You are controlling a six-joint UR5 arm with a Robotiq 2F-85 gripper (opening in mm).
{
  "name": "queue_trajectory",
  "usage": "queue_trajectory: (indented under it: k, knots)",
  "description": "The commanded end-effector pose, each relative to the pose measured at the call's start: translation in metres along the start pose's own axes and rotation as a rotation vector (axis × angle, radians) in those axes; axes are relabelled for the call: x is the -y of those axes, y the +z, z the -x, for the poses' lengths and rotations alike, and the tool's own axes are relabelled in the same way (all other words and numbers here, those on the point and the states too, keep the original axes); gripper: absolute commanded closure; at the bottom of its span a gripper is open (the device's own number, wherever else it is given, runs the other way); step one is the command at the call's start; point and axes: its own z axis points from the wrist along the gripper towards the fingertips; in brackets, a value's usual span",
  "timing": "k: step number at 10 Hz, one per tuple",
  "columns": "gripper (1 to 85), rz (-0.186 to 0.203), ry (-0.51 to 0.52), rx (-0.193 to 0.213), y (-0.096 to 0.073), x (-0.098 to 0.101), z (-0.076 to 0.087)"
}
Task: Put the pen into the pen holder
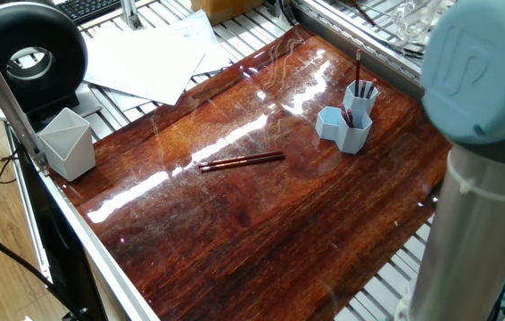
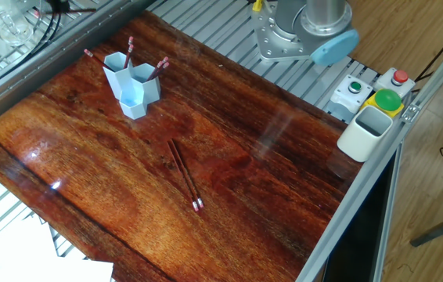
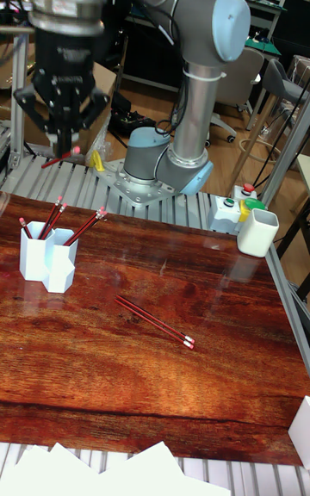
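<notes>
A pen (image 3: 60, 157) is gripped in the closed gripper (image 3: 64, 139), held high above the pen holder (image 3: 48, 261) at the table's far left. Several pens are already lodged inside. Two pens (image 2: 185, 175) are left lying mid-table, well apart from it.

Open tabletop (image 2: 284, 188) around two loose pens (image 2: 185, 175); pen holder (image 2: 131, 84) crowded with upright pens, far corner.

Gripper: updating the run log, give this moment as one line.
gripper: shut on pen | raised | pen holder: not yet reached | two pens on table
</notes>
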Motion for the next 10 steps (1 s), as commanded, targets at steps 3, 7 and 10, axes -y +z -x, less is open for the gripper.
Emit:
queue_trajectory:
  k: [3,7,10]
  knots:
    - [84.7,0.036,-0.064,0.244,-0.001,0.004,-0.007]
    - [84.7,0.068,-0.085,0.357,0.006,-0.002,-0.005]
    - [84.7,0.092,-0.116,0.463,0.006,-0.003,0.012]
